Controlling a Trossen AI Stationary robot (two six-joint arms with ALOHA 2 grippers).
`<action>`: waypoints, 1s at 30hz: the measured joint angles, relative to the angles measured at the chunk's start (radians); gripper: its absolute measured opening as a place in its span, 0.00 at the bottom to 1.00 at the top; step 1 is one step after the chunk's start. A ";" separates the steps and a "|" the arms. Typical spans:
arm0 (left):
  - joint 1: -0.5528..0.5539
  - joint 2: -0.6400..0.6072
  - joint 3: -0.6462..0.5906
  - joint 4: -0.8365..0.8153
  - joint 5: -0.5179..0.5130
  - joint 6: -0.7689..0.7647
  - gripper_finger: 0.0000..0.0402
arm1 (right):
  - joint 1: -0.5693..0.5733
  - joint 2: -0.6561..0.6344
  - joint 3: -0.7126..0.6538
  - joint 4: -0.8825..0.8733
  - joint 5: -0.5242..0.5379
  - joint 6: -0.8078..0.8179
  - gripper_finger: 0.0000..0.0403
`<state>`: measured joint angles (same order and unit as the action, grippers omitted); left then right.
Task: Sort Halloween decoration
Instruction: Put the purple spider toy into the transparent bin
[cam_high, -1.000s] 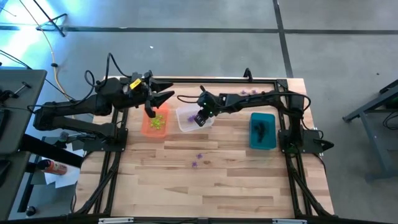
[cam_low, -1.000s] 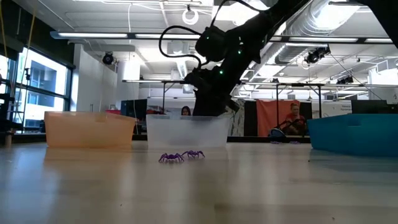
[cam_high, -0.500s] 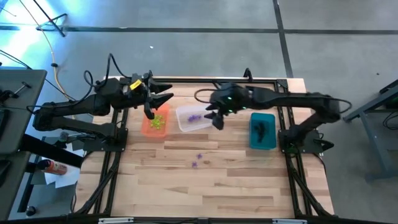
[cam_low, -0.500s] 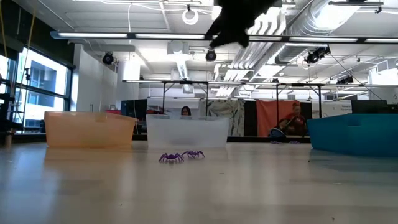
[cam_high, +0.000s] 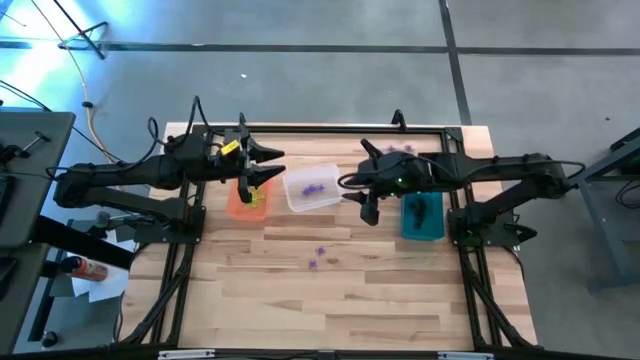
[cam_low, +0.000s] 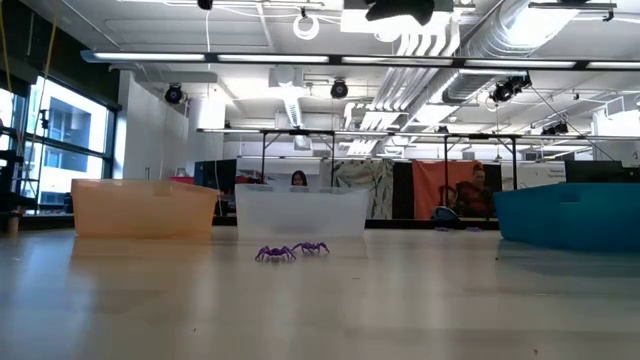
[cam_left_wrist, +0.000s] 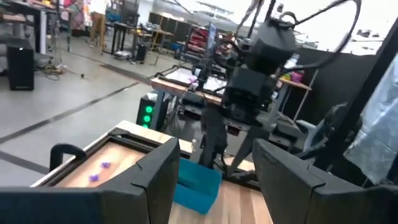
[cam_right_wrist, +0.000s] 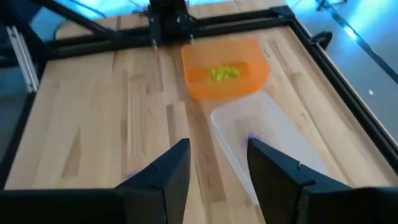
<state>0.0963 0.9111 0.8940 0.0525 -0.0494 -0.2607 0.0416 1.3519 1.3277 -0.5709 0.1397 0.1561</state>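
Purple trinkets lie in the clear bin (cam_high: 312, 188), and two more (cam_high: 318, 258) (cam_low: 290, 250) lie on the bare wood nearer the front. Yellow-green ones (cam_right_wrist: 224, 73) fill the orange bin (cam_high: 246, 198), and black ones (cam_high: 420, 207) the teal bin (cam_high: 424, 228). My left gripper (cam_high: 262, 166) (cam_left_wrist: 214, 168) hovers open and level over the orange bin with nothing between its fingers. My right gripper (cam_high: 368, 205) (cam_right_wrist: 219, 168) hangs open and empty, high between the clear and teal bins, slanting down.
A few purple trinkets (cam_high: 405, 148) (cam_left_wrist: 99, 171) lie near the table's far edge, behind the right arm. The black frame rail (cam_high: 330, 128) runs along the table's sides. Bare wood (cam_high: 340, 300) stretches across the near half of the table.
My right gripper has risen out of the clear bin and swung toward the table's right edge, ending high between the clear and teal bins. Purple trinkets now show in the clear bin where it stood. The two on the table have not moved.
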 joint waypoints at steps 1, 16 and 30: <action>0.000 0.001 0.000 0.000 -0.009 -0.009 0.47 | 0.005 -0.003 0.000 -0.015 0.011 0.000 0.38; -0.209 0.342 0.075 -0.422 0.089 0.208 0.47 | 0.018 -0.136 -0.001 -0.195 0.151 0.061 0.38; -0.288 0.790 0.075 -0.320 0.211 0.544 0.47 | 0.017 -0.153 -0.001 -0.253 0.170 0.072 0.38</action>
<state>-0.1914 1.7016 0.9691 -0.2680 0.1613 0.2837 0.0589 1.1993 1.3266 -0.8235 0.3099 0.2280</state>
